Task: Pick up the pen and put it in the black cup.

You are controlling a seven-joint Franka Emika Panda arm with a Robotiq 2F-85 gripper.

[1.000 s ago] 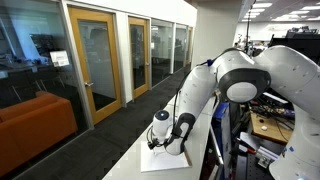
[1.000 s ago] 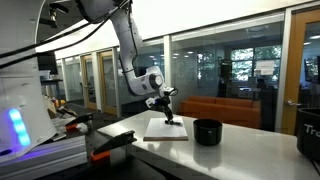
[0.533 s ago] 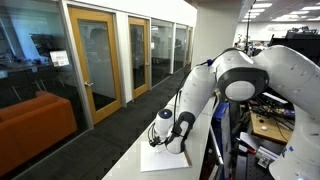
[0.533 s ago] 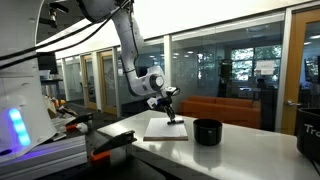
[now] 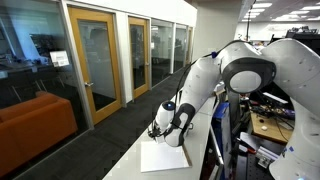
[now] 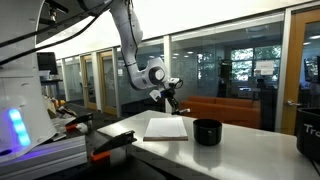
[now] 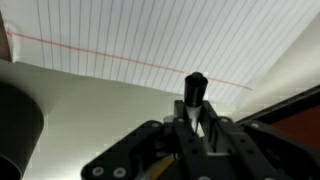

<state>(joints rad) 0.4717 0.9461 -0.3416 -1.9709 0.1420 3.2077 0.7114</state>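
The tool (image 6: pixel 170 99), clamped on the pen (image 7: pixel 194 92), has risen off the paper (image 6: pixel 166 128).

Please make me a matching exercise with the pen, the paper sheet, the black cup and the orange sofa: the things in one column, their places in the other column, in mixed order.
Things:
1. pen
2. paper sheet
3. black cup
4. orange sofa

Places:
A. behind the glass wall
B. lying flat on the table
C. held in the fingers, raised above the paper sheet
D. standing on the table beside the paper sheet

Pairs: 1-C, 2-B, 3-D, 4-A
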